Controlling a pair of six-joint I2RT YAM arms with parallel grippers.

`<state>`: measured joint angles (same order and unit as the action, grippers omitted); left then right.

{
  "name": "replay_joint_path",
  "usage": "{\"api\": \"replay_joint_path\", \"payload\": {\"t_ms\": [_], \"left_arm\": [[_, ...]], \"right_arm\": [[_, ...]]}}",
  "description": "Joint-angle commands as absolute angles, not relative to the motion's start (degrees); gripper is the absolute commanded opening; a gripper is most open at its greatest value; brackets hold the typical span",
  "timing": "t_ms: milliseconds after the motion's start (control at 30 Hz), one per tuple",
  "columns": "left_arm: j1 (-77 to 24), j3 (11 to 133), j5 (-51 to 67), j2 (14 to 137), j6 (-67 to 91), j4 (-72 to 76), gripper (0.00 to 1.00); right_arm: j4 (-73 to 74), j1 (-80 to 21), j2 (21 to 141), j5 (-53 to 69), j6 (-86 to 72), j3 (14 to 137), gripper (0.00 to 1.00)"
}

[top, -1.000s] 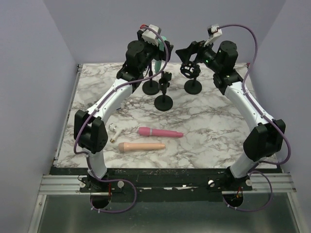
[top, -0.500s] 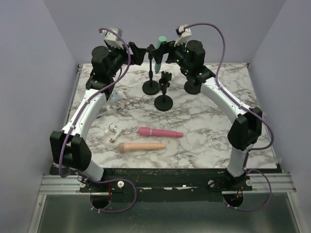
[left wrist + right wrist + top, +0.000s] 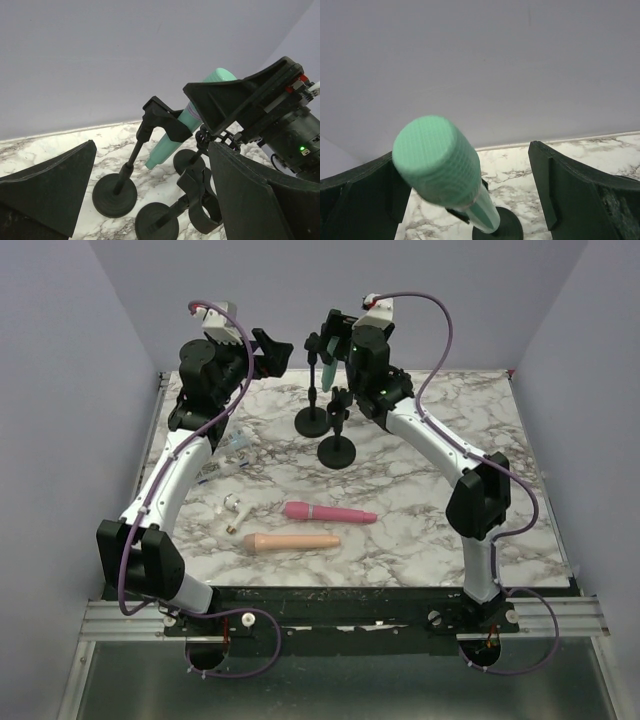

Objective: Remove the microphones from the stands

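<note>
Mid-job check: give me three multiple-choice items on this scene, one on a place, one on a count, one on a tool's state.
1. Where is the green microphone?
A) lying flat
B) clipped in a stand
C) balanced upright on its own

2. How many microphones lie flat on the table?
A) two
B) none
C) four

3. How is the right tool?
A) shut tight
B) out of view
C) open, a finger on each side of the green microphone's head

Answers:
1 B: the left wrist view shows it tilted in the stand's clip.
2 A: only the pink microphone and the peach microphone lie there.
3 C: the right wrist view shows the fingers spread wide with the head between them.
</note>
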<state>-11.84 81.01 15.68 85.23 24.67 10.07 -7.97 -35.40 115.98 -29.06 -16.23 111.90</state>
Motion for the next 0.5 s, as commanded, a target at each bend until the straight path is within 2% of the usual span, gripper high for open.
{"api": "replay_joint_path", "payload": {"t_ms": [0, 133, 267, 467], "left_arm": [[-11.78, 79.99, 13.71, 81.88, 26.08, 8.35, 0.98], [-11.73, 79.72, 11.98, 81.22, 26.45, 6.71, 0.99], [-11.36, 79.33, 12.65, 80.90, 26.02, 6.66, 0.99], [-9.27, 77.71, 18.75, 81.78, 28.51, 10.31, 0.98]], "right_arm": [[-9.00, -38.78, 120.08, -40.19, -12.73, 117.25, 0.98], [-9.14, -39.73, 122.14, -43.30, -10.09, 119.68, 0.81], [-14.18, -39.73, 120.49, -38.42, -4.88, 115.27, 0.61], [-18.57, -38.88, 117.23, -26.12, 0.93, 109.50, 0.21]]}}
